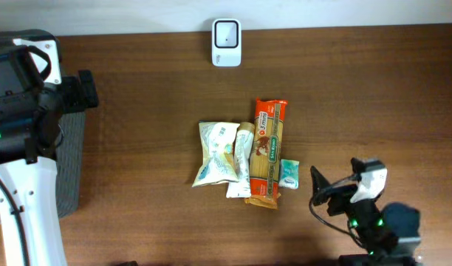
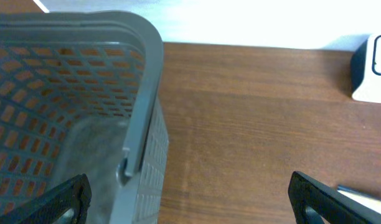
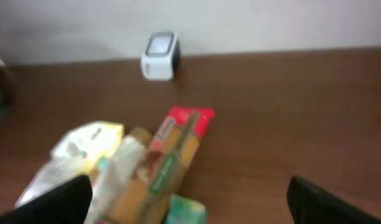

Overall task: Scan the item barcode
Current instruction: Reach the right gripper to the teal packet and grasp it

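Observation:
Several packaged items lie mid-table: a white-green bag [image 1: 217, 154], a narrow white packet [image 1: 241, 161], a long orange pasta pack [image 1: 267, 151] [image 3: 178, 149] and a small teal packet [image 1: 289, 174] [image 3: 185, 210]. No barcode can be made out on any of them. The white scanner [image 1: 226, 43] [image 3: 160, 55] stands at the far edge. My right gripper [image 1: 317, 191] [image 3: 190, 202] is open, just right of the teal packet, holding nothing. My left gripper [image 1: 84, 90] [image 2: 190, 196] is open and empty at the far left, above the rim of a basket, far from the items.
A grey mesh basket [image 1: 69, 162] [image 2: 144, 93] stands at the table's left edge, under the left arm. The scanner's edge [image 2: 371, 68] shows at the right of the left wrist view. Bare wood table [image 1: 374, 103] lies all around the items.

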